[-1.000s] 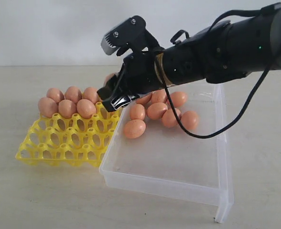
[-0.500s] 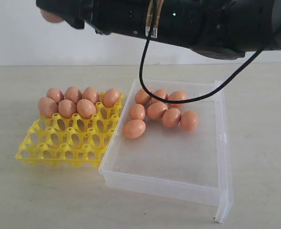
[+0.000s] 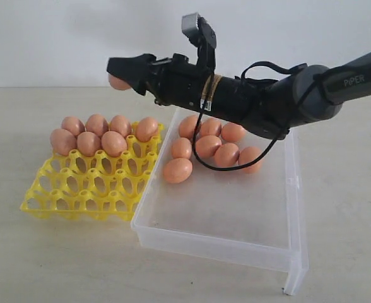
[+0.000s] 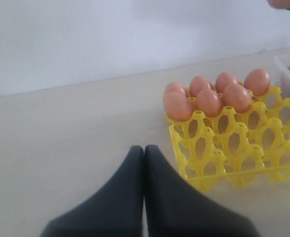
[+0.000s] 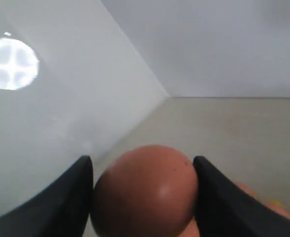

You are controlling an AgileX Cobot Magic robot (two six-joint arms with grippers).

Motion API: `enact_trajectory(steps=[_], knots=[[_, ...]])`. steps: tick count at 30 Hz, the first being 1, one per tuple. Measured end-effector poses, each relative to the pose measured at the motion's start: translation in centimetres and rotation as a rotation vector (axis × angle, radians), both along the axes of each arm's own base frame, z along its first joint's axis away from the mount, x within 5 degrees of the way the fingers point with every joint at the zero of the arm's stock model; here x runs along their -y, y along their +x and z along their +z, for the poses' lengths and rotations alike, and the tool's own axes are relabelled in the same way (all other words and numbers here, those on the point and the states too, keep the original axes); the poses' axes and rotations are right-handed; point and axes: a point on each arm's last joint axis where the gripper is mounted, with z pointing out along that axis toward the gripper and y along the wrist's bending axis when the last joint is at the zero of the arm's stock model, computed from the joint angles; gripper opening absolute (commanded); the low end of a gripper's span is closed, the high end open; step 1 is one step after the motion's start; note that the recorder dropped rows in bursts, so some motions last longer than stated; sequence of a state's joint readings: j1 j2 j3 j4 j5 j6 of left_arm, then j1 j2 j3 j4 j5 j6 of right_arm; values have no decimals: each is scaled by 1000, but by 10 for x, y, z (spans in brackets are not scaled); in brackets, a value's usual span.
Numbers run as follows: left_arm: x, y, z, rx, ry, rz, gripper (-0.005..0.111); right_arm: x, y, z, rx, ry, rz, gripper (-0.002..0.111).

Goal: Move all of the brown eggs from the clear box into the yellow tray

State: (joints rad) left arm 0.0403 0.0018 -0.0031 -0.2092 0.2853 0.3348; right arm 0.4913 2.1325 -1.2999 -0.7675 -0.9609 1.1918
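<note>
Exterior, right fingers (image 3: 132, 67): we see them pinching the held egg (image 3: 118, 82), raised in the air on the tray's side of the box.
Exterior, yellow tray (image 3: 78, 189): we count seven brown eggs (image 3: 97, 124) seated in its far cups.
Exterior, clear box (image 3: 236, 208): it sits just beside the tray, and we count eight eggs loose at its far end.
Left wrist, left fingers (image 4: 130, 197): we find them pressed together, holding nothing, over the counter (image 4: 61, 138) near a tray corner.
Right wrist, right fingers (image 5: 76, 197): we see one on each side of the held egg (image 5: 145, 192), clamping it.
</note>
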Motion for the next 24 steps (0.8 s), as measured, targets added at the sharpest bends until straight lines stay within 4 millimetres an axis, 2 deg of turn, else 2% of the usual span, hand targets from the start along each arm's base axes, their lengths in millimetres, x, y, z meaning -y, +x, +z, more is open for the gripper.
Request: enact_trajectory(steps=[5, 13, 16, 24], knots=[[0, 0, 0, 0, 0, 0, -4, 1, 5, -20, 19, -291, -60, 0], [0, 0, 0, 0, 0, 0, -4, -34, -20, -42, 145, -739, -32, 0], [0, 0, 0, 0, 0, 0, -4, -39, -24, -44, 178, -797, -24, 0], [0, 0, 0, 0, 0, 0, -4, -37, -22, -44, 223, -837, -33, 0]])
